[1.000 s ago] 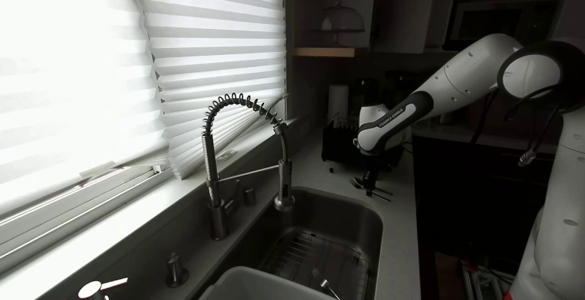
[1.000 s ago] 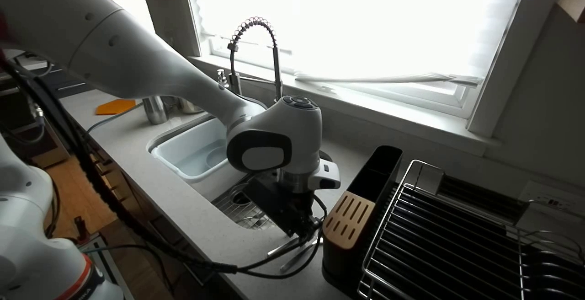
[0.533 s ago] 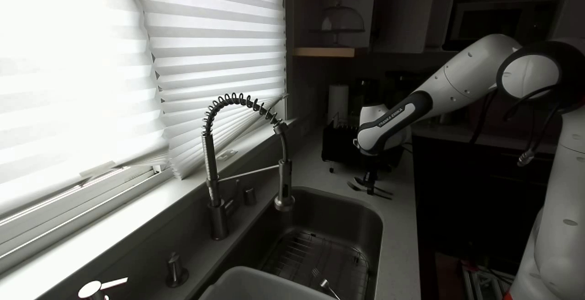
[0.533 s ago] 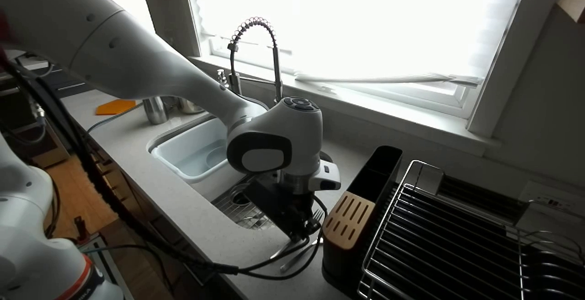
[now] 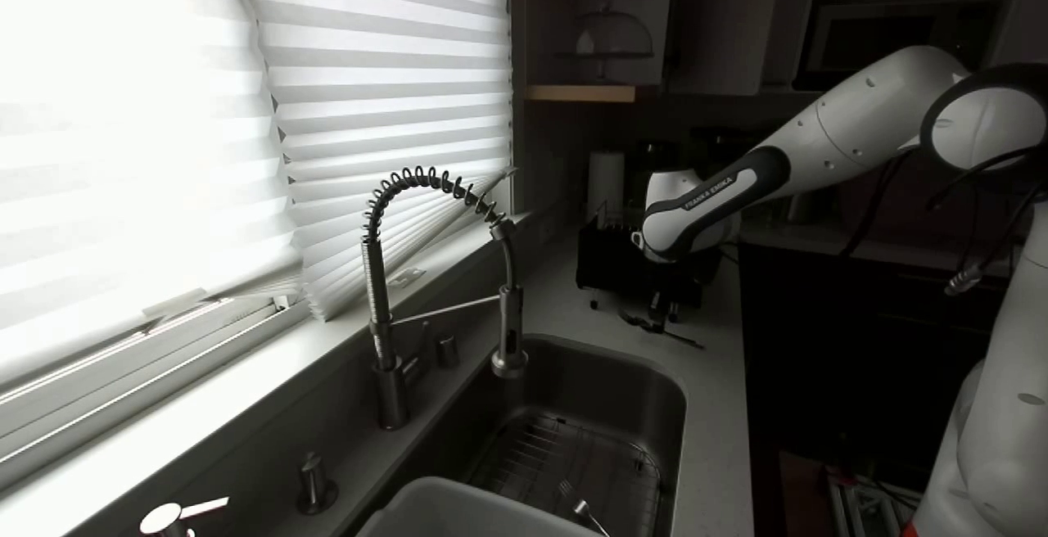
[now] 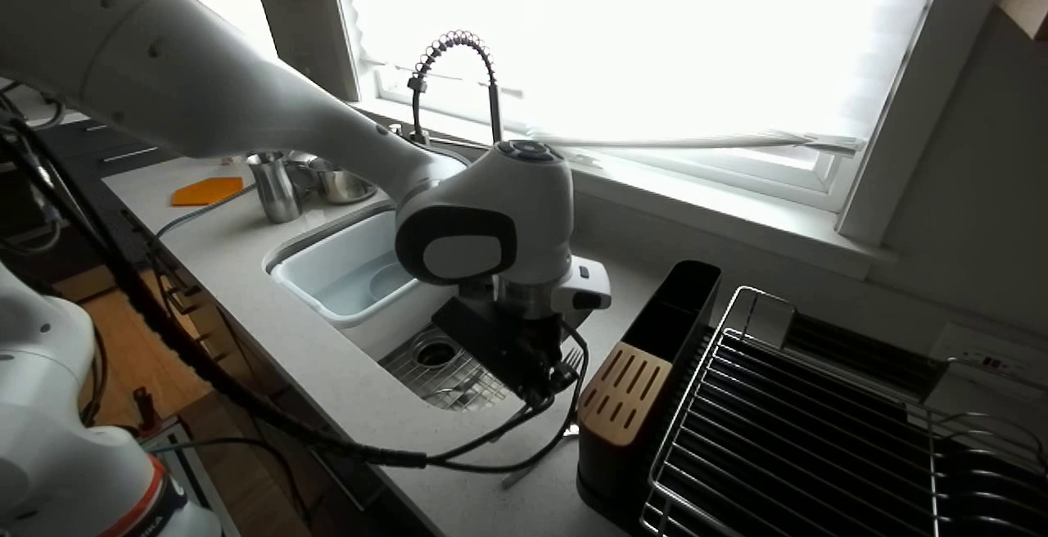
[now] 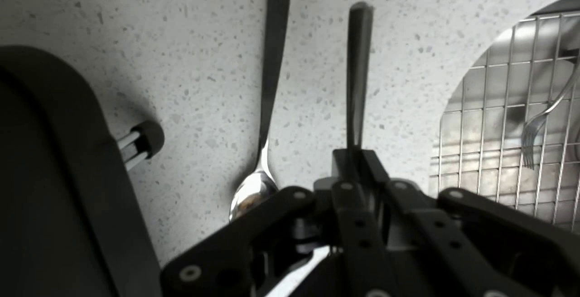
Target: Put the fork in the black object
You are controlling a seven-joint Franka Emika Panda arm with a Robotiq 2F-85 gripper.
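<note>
The fork (image 7: 360, 61) is silvery, its handle pointing away from my gripper in the wrist view. My gripper (image 7: 358, 165) is shut on it and holds it a little above the counter. Its tines (image 6: 575, 357) show beside the gripper (image 6: 539, 394) in an exterior view; the fingers hide its middle. The black object (image 6: 602, 476) is a long black holder with a slotted wooden top over its near part and an open far part. It stands beside the gripper. Its dark rounded side (image 7: 68, 174) fills the left of the wrist view.
A spoon (image 7: 274, 39) lies on the counter beside the held fork. Another fork (image 7: 534, 134) lies on the sink grid (image 7: 471, 152). A wire dish rack (image 6: 786, 406) stands against the holder. The spring faucet (image 5: 377, 291) rises behind the sink. A white tub (image 6: 327, 300) sits in the sink.
The gripper has risen from the counter, and the fork held in it has come up too. The spoon stays on the counter. The arm's upper links have shifted slightly up and back.
</note>
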